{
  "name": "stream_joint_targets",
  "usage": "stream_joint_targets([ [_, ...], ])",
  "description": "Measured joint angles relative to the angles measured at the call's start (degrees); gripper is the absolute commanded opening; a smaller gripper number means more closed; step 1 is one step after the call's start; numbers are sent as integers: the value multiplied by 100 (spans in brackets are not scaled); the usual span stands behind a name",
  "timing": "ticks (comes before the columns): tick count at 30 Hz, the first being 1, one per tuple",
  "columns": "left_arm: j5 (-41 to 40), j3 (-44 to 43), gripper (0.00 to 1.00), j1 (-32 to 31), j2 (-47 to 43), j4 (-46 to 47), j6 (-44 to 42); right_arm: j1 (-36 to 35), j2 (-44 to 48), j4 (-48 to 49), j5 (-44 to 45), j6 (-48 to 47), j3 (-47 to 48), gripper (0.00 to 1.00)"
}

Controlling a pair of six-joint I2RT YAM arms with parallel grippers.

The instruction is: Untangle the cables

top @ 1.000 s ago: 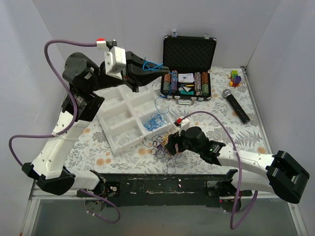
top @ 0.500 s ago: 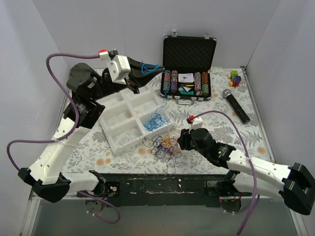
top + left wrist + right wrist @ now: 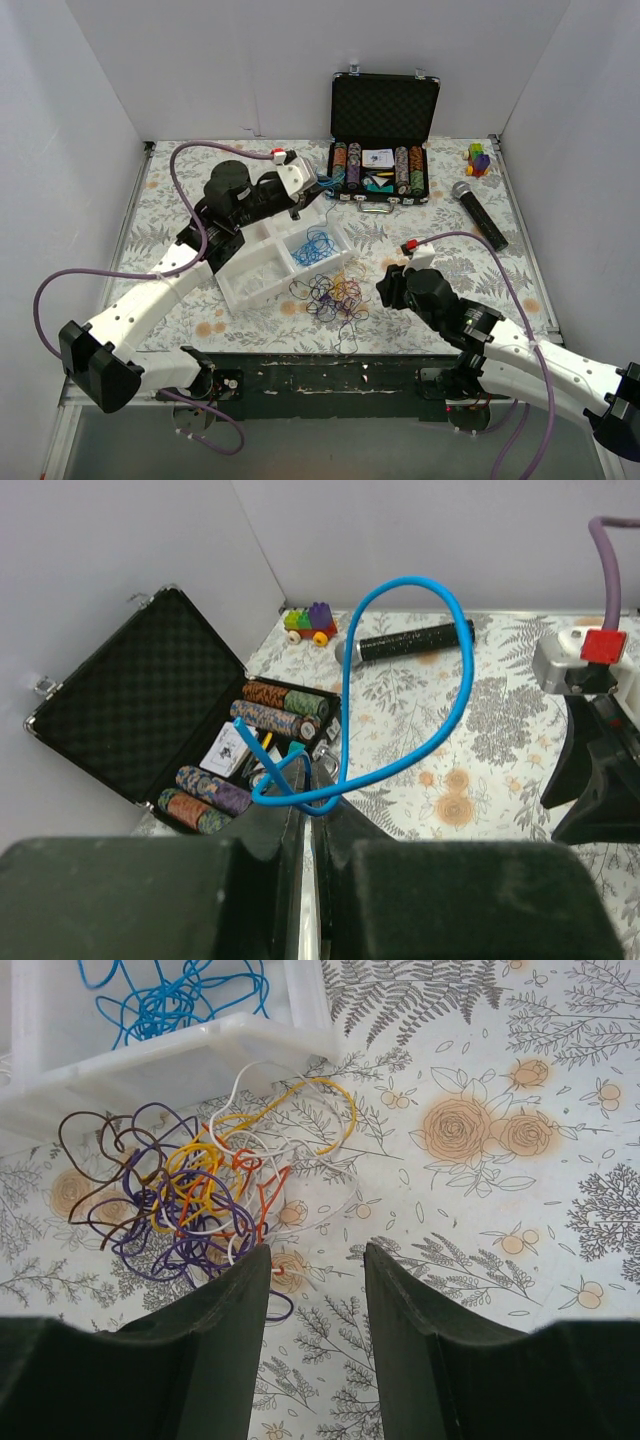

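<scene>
Blue cable point(image 3: 466, 665): a single loop, pinched at its crossing by the left gripper point(image 3: 310, 792), fingers pressed together. The loop's long axis runs out from the tips toward the microphone point(image 3: 415, 640). Tangle point(image 3: 195, 1200) lies on the table point(image 3: 480, 1220), stretched along the tray's point(image 3: 150, 1055) near wall. Right gripper point(image 3: 317, 1252): fingers spread, nothing between them, at the tangle's edge.

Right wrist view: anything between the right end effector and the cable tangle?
Nothing visible. The right end effector is open, and the cable tangle lies close ahead of its fingertips on the table. The white tray sits beyond the tangle, not between.
</scene>
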State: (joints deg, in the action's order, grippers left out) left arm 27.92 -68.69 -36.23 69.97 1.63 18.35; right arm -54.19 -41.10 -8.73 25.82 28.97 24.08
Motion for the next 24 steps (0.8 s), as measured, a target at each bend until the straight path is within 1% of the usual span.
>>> stream_joint_targets([
  [8, -114, 656, 0, 13, 0, 120, -297, 0, -61, -186, 63, -52, 175, 50],
  [16, -483, 1707, 0, 155, 13, 629, -713, 0, -13, -166, 39, -87, 289, 50],
  [19, -584, 1694, 0, 286, 144, 774, -752, 0, -11, -166, 13, -90, 289, 49],
  [24, -586, 973, 0, 466, 439, 874, -640, 0, -24, -153, -33, -90, 289, 48],
])
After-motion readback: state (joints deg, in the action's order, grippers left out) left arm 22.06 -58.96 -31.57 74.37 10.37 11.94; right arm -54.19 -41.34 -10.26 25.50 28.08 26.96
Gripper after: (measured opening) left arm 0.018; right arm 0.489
